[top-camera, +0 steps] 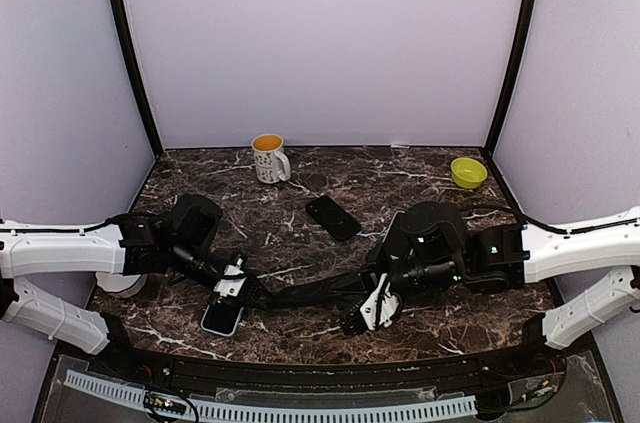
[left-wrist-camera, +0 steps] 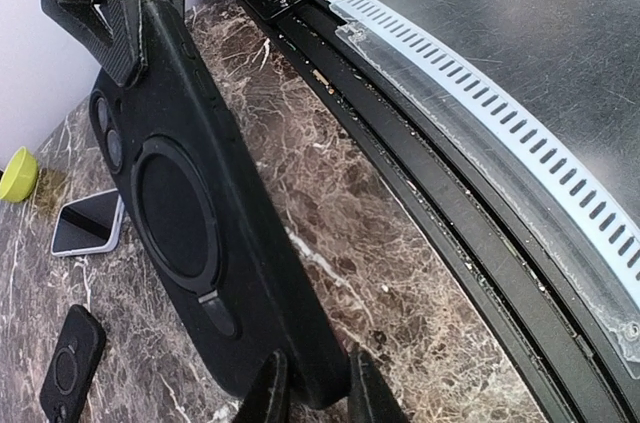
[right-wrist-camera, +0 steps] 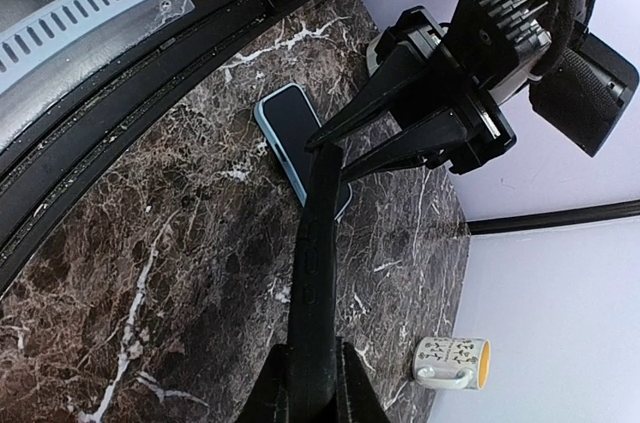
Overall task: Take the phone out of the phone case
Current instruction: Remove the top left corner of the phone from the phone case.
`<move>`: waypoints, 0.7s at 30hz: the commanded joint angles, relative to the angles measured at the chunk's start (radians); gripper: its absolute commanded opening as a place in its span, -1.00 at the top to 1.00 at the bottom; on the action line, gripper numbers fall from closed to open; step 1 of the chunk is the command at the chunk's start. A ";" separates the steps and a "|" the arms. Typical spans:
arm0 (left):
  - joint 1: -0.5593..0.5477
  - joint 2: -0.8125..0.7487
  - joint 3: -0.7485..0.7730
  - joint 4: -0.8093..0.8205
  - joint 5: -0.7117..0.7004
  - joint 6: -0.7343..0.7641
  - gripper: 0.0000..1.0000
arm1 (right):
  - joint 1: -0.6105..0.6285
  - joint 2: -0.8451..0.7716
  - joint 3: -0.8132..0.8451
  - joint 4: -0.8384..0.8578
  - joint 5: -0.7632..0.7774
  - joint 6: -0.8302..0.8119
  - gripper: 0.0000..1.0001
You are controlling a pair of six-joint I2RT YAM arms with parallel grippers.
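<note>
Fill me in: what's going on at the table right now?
Both arms hold the black phone case between them, above the marble. The left gripper is shut on one end and the right gripper on the other. A light-blue phone lies flat on the table beneath, apart from the case, and the case's own phone looks still inside. A second black case, a mug and a green bowl sit farther back.

Marble table: mug, bowl, phone, case (black)
</note>
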 commanded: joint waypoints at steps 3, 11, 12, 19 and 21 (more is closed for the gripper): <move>-0.018 0.020 0.017 -0.052 0.059 -0.006 0.65 | 0.038 0.015 0.059 0.028 0.004 -0.097 1.00; -0.018 0.040 0.040 -0.103 0.044 0.023 0.57 | 0.053 0.023 0.069 -0.013 0.005 -0.110 1.00; -0.019 0.042 0.042 -0.114 0.044 0.030 0.57 | 0.055 0.023 0.069 -0.015 0.006 -0.111 1.00; -0.019 0.036 0.035 -0.129 0.031 0.048 0.58 | 0.074 0.045 0.077 -0.036 0.034 -0.131 1.00; -0.018 0.031 0.036 -0.133 0.028 0.048 0.60 | 0.080 0.049 0.077 -0.035 0.046 -0.139 1.00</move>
